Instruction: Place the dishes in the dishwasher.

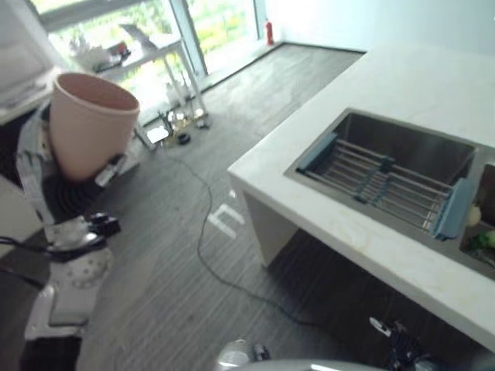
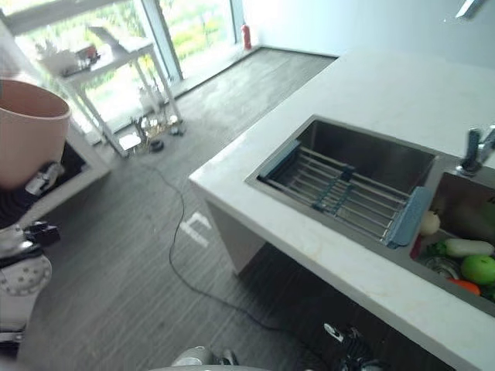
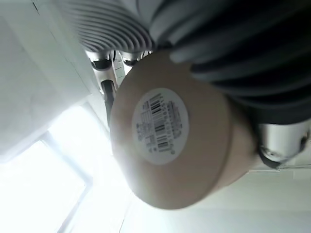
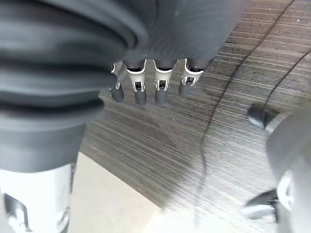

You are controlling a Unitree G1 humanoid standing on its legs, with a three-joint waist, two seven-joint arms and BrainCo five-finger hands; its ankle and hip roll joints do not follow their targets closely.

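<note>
Left eye view: pink cup (image 1: 89, 124) sits at 9 o'clock, upright, mouth up, carried by the left hand (image 1: 73, 197), fingers (image 3: 104, 63) curled round its wall, thumb on the other side, prob. a firm hold. Right hand (image 4: 146, 80) hangs over the floor, fingers relaxed, holding nothing. Sink w/ roll-up rack (image 1: 387, 185) at 3 o'clock in the white counter (image 1: 433, 85). Risk: smooth tapered wall could slip thru the grip if the arm swings fast or tilts.
</note>
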